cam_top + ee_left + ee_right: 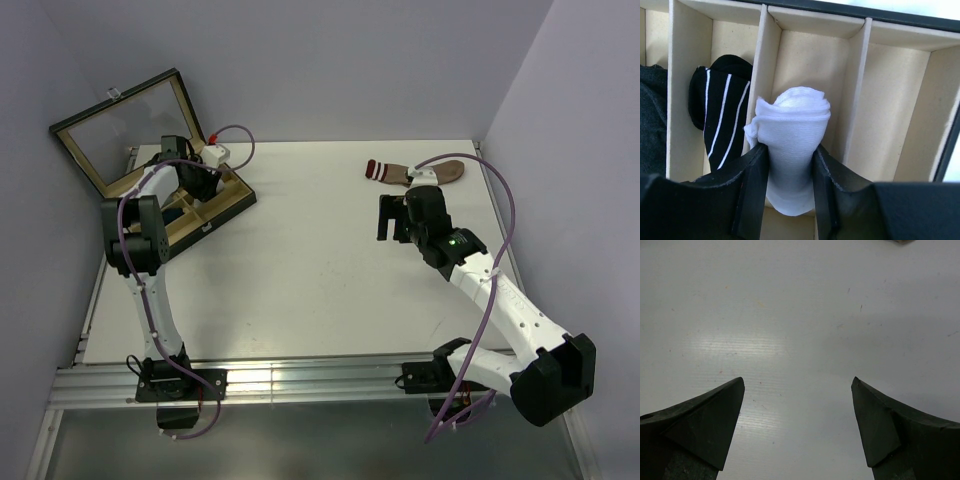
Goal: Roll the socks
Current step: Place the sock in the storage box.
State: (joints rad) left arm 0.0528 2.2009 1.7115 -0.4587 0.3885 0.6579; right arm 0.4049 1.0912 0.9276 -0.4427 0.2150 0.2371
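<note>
White sock roll goes into the box.
Left gripper is clamped on it and should next let go; right gripper, mid-right of the top view, stands apart.

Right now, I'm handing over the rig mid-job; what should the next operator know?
Left end effector: shut on the white sock roll, inside a box compartment, not yet released.
Right end effector: open above the table.
Done: black striped roll and dark grey sock sit in compartments beside it.
Left: release it, then roll the brown sock lying flat at the table's far right.
</note>
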